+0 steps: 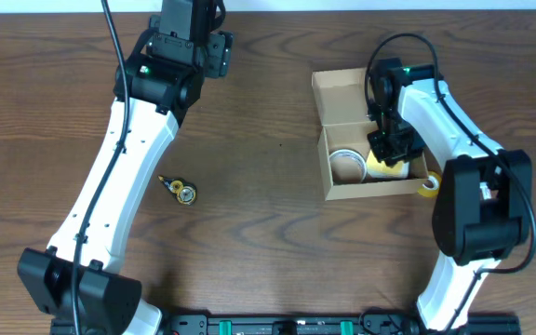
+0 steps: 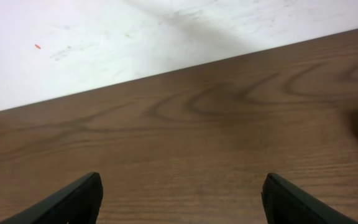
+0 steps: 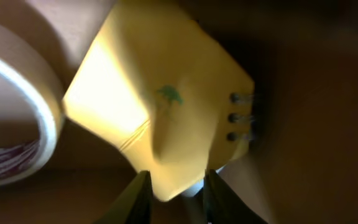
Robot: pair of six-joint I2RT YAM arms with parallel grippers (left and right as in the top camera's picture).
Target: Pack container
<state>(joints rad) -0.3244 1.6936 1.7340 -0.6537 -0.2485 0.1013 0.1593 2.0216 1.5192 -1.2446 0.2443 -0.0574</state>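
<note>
Where the container is sitting: the container [image 1: 342,98], a small rectangular tan cardboard box with its hinged flap lid lying open, is resting on the brown wooden desk [image 1: 268,233], right of centre.
Contents: a white tape roll [image 1: 347,164] is lying inside, beside a flat yellow packet [image 3: 160,106].
Right fingers [image 3: 174,186]: part open at the packet's lower edge, down inside the box.
Left fingers [image 2: 182,196]: standing spread wide over bare desk, holding nothing.
Handling: likely light and thin-walled, stiff but easily dented, and sliding readily on smooth wood. Taking it by a side wall or the rim is looking safer than by the floppy flap.
Overhead only: a yellow tape roll [image 1: 428,186] waiting just outside the box's near right corner, and a small black-and-gold object [image 1: 180,191] well apart.
Right wrist only: the gap between the fingertips, plus three metal dots on the packet.
</note>
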